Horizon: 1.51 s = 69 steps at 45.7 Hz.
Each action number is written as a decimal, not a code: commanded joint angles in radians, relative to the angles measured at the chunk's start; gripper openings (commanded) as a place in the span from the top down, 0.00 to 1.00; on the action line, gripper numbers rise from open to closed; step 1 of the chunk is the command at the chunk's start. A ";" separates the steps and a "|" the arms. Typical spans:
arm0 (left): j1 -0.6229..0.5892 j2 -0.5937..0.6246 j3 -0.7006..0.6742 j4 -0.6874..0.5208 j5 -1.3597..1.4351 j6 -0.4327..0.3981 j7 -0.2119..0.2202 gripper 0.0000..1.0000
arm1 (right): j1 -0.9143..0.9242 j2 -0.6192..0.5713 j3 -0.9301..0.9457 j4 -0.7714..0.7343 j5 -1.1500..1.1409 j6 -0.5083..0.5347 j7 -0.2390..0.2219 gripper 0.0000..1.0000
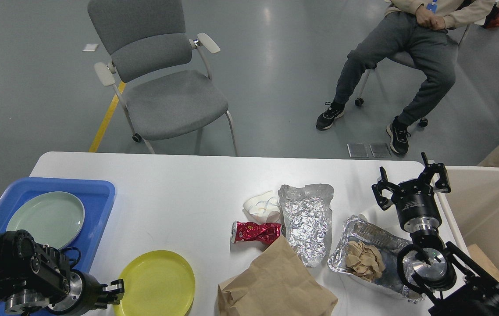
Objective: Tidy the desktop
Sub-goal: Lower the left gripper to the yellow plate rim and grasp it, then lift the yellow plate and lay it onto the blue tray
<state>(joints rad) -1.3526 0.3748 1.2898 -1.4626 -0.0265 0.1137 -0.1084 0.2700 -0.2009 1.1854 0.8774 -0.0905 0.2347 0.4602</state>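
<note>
White desktop [179,193] carries two plates, one crushed can [256,232], two claws

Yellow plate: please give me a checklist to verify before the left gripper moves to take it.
1. Yellow plate top has nothing on it: ok.
2. Left gripper beside the plate's left rim, fingers open: cannot tell.
3. Blue tray has free space beside the green plate: ok.
4. Brown paper bag apart from the plate: ok.
5. Right gripper open, far away: ok.

Two plates [158,283], one can [256,231], one bag [276,285].
</note>
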 commanded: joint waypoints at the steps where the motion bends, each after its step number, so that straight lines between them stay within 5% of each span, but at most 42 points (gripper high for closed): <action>1: 0.020 -0.001 -0.009 0.008 0.000 0.000 0.001 0.72 | 0.000 0.000 -0.001 0.000 0.000 0.000 0.000 0.00; 36: 0.038 -0.008 -0.030 0.019 -0.001 -0.003 0.004 1.00 | 0.000 0.000 -0.001 0.000 0.000 0.000 0.000 0.00; 56: 0.015 0.013 -0.029 0.008 -0.004 -0.006 -0.005 1.00 | 0.000 0.000 0.000 0.000 0.000 0.000 0.000 0.00; 69: -0.138 0.096 -0.006 -0.068 0.000 -0.166 0.012 1.00 | 0.000 0.000 0.000 0.000 0.000 0.000 0.002 0.00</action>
<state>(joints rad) -1.4084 0.4291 1.2714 -1.4823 -0.0292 0.0122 -0.1018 0.2700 -0.2009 1.1851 0.8774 -0.0904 0.2347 0.4613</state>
